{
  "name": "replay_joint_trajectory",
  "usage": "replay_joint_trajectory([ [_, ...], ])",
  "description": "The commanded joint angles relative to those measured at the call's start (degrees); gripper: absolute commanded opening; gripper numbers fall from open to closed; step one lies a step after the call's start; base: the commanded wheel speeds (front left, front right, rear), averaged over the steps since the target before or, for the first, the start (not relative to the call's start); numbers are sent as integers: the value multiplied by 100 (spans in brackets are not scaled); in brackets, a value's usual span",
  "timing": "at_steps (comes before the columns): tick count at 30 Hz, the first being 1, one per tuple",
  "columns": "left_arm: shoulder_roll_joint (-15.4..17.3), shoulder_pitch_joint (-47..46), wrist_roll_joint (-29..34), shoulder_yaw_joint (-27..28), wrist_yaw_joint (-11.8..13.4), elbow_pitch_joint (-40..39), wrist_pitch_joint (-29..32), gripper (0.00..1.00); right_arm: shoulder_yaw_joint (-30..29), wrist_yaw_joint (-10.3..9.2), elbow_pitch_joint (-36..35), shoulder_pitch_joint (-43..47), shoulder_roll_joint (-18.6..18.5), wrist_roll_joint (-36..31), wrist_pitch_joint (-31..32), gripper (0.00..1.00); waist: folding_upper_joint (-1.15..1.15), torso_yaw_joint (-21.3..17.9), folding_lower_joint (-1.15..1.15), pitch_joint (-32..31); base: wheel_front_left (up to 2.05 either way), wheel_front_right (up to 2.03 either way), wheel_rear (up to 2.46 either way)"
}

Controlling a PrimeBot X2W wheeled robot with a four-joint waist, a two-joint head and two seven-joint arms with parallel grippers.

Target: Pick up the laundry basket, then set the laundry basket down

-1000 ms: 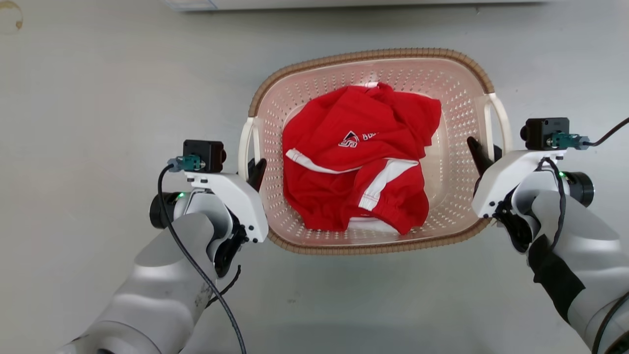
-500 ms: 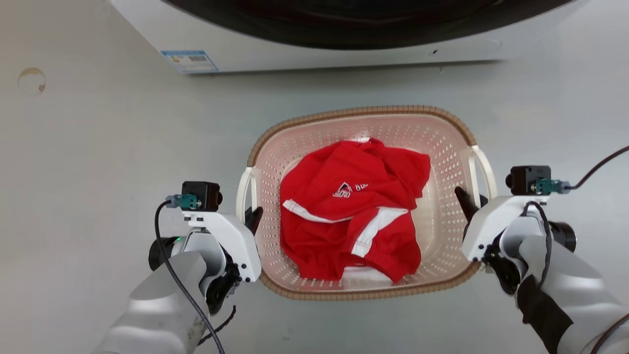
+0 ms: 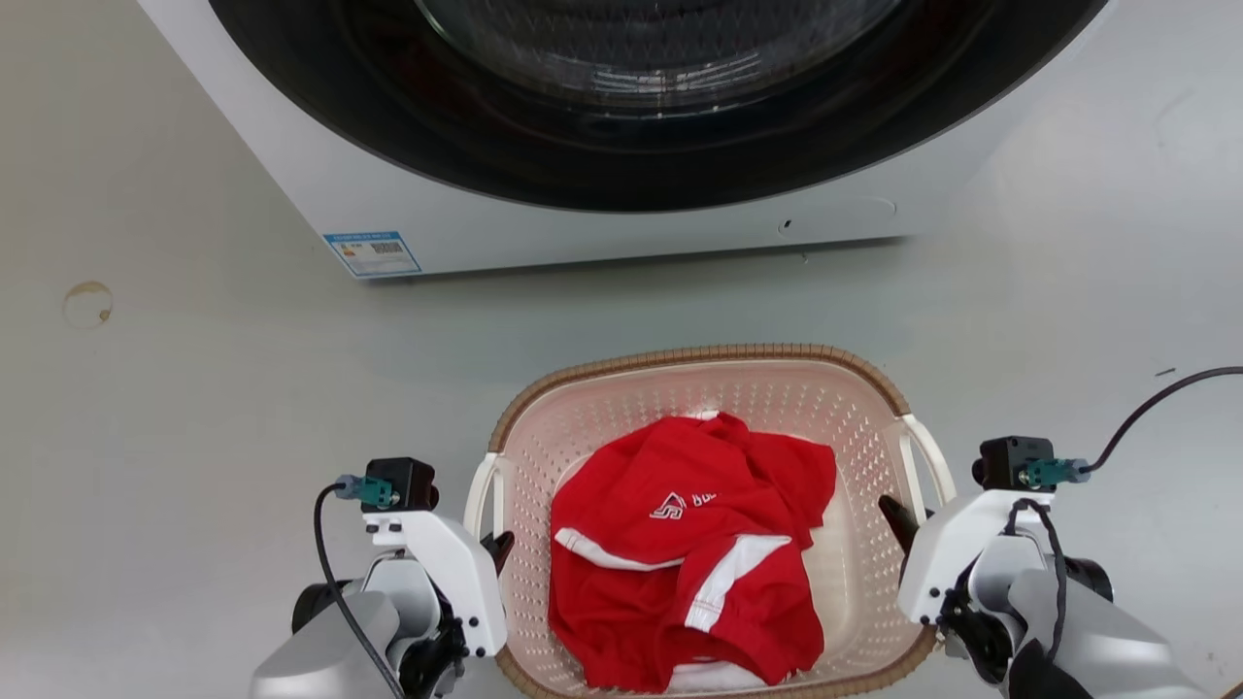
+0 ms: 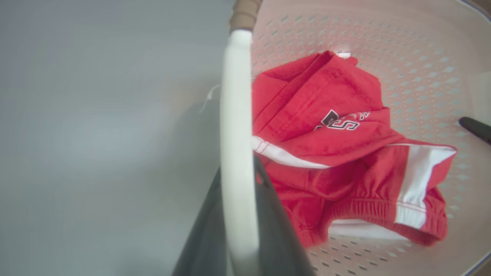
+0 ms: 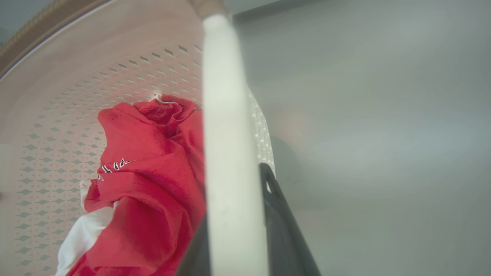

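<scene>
Filling the head view's top, a white washing machine (image 3: 583, 218) faces the laundry basket (image 3: 680, 356), which is near its front over the grey floor (image 3: 194, 437) and holds a crumpled red garment (image 3: 680, 582) with white stripes. The left gripper (image 3: 498, 546) clamps the left handle (image 4: 234, 153); the right gripper (image 3: 895, 513) clamps the right handle (image 5: 230, 153).

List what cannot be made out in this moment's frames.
Laundry basket: near rim cut off by the head view's bottom edge; underside hidden, so floor contact cannot be told.
Basket bottom: partly hidden under the red garment.
Washing machine: upper part cut off by the top edge; label print too small.
Left end effector, right end effector: wrist views, inner faces hidden behind blurred white handles.
</scene>
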Motion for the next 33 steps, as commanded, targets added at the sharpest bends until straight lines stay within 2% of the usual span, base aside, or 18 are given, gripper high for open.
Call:
replay_joint_trajectory([
  [1, 670, 201, -41, 85, 35, 314, 33, 0, 3, -22, 145, 143, -506, 183, -55, 0, 0, -56, 0, -300, 0, 0, 0],
  [22, 750, 1105, -295, -160, 35, 481, 843, 0, 961, -22, 224, 1052, -506, 1122, 406, 0, 0, 150, 0, -2203, 0, 0, 0],
  [33, 800, 1114, -374, -177, 35, 562, 1160, 0, 1100, -22, 284, 1117, -506, 1313, 415, 0, 0, 236, 0, -2411, 0, 0, 0],
])
